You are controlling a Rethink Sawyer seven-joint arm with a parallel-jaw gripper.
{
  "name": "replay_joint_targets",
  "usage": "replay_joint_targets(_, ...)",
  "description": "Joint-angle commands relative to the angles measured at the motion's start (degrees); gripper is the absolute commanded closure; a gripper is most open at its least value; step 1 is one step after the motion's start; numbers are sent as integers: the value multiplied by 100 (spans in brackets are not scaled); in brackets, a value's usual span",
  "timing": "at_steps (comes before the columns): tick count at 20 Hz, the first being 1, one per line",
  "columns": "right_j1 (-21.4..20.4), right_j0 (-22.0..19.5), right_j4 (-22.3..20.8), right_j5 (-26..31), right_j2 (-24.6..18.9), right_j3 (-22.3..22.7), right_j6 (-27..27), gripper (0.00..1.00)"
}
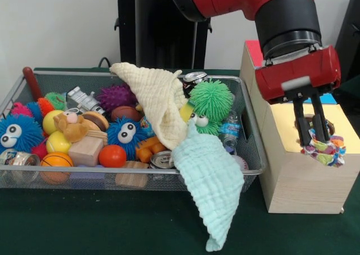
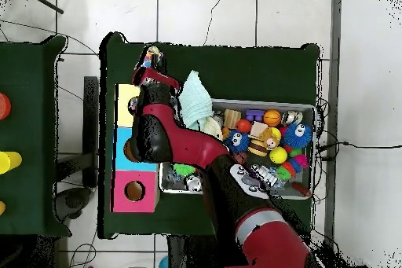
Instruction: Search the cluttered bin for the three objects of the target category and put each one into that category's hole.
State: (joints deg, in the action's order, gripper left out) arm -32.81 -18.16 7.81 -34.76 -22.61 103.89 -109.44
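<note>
One confetti-patched cloth bunched in gripper

I work in a robotics lab: my red arm rises from a pedestal at a table draped in green cloth, on a white tiled floor with cables trailing across it and bare white walls behind.
</note>
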Motion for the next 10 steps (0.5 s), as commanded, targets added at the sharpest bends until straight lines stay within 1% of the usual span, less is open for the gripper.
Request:
replay_joint_targets(1, 241, 10, 413, 484, 25, -288, -1173, 100)
replay_joint_targets(7, 243, -21, 503, 744, -56, -172, -1185, 100)
replay_joint_targets(10, 117, -16, 553, 781, -55, -110, -1194, 100)
